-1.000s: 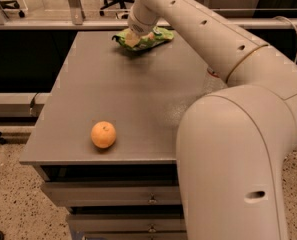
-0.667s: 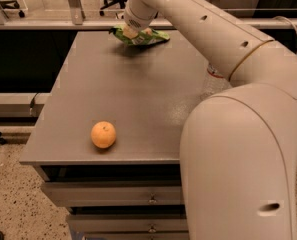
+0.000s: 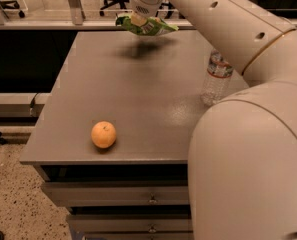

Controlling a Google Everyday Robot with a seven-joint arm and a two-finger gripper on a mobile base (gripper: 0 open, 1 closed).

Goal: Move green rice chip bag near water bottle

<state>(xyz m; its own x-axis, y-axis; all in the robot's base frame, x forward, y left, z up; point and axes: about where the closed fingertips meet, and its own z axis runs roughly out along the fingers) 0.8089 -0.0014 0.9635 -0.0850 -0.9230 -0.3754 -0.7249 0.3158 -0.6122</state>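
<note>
Green rice chip bag (image 3: 149,27) hangs in gripper (image 3: 137,19) above grey table (image 3: 138,89).

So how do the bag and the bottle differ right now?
Colour: the bag is green, the bottle clear. Pose: the bag hangs in the air from the gripper, over the far end of the table; the bottle stands upright on it, at the right. Both look plastic.

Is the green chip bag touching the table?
Apart. Camera view shows the green rice chip bag hanging from the gripper above the far end of the table, its shadow separate underneath.
</note>
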